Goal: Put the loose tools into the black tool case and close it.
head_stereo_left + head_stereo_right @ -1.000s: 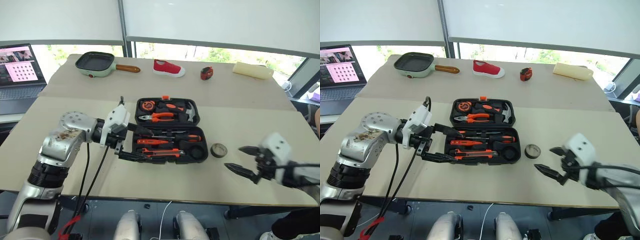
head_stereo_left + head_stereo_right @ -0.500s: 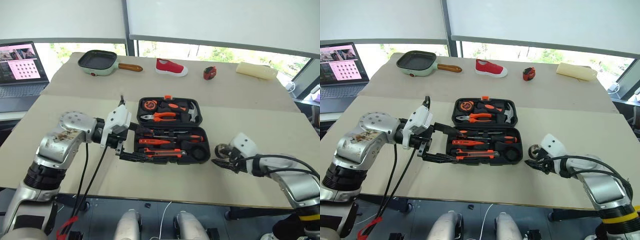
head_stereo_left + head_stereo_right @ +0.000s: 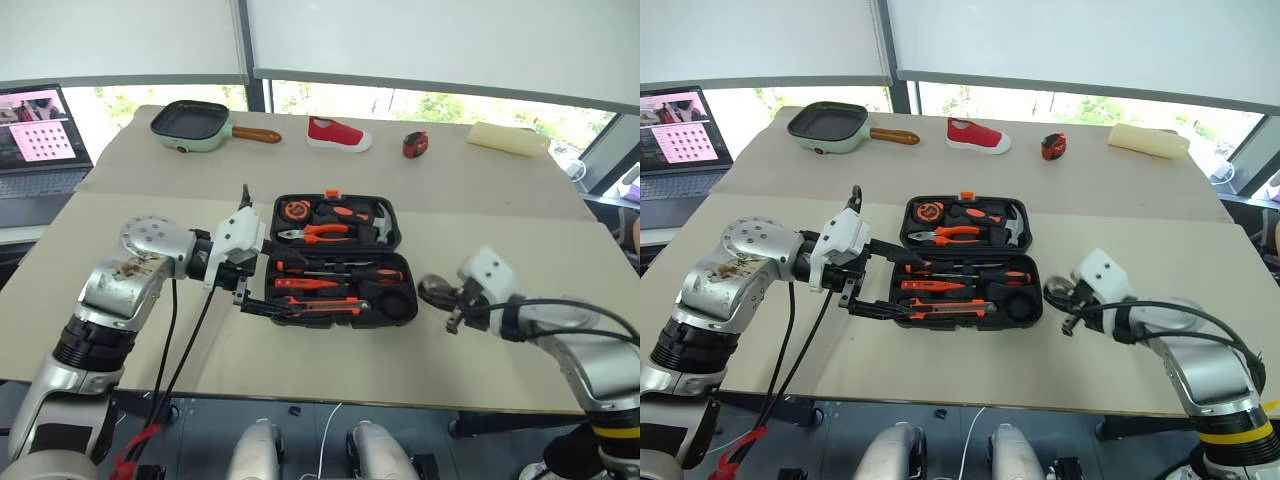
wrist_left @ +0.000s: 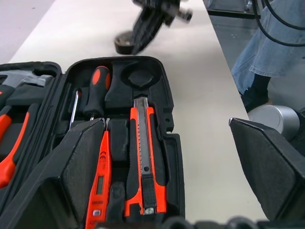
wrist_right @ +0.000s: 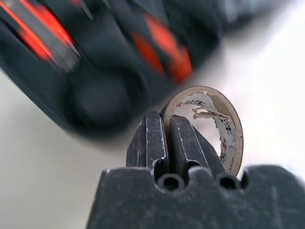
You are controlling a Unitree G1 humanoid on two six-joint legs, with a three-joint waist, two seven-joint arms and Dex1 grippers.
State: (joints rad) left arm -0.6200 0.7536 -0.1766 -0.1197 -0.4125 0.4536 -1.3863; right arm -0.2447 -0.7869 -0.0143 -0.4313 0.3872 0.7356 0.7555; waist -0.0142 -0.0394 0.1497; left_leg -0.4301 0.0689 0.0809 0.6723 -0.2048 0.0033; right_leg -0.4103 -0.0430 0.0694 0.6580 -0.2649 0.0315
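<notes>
The black tool case (image 3: pixel 411 285) lies open in the middle of the table, with orange-and-black tools in its recesses: a knife (image 4: pixel 143 157), a tester pen (image 4: pixel 101 176) and a screwdriver (image 4: pixel 97 90). One round recess (image 4: pixel 138 76) near its right end holds nothing. My left gripper (image 3: pixel 295 290) is open, its fingers (image 4: pixel 81 162) straddling the case's near left corner. Just right of the case, my right gripper (image 5: pixel 164 119) is shut on the rim of the small dark tape roll (image 5: pixel 224 124), which hangs tilted slightly above the table (image 3: pixel 432 290).
Along the far side stand a green pan (image 3: pixel 190 125), a red shoe (image 3: pixel 337 133), a red-and-black tape measure (image 3: pixel 414 144) and a beige block (image 3: pixel 508 139). A laptop (image 3: pixel 35 125) sits far left. A person's leg (image 4: pixel 267 52) is beyond the table's right edge.
My right gripper swung left to the tape roll, shut on its rim and lifted it off the table toward the case. The left gripper stayed put.
</notes>
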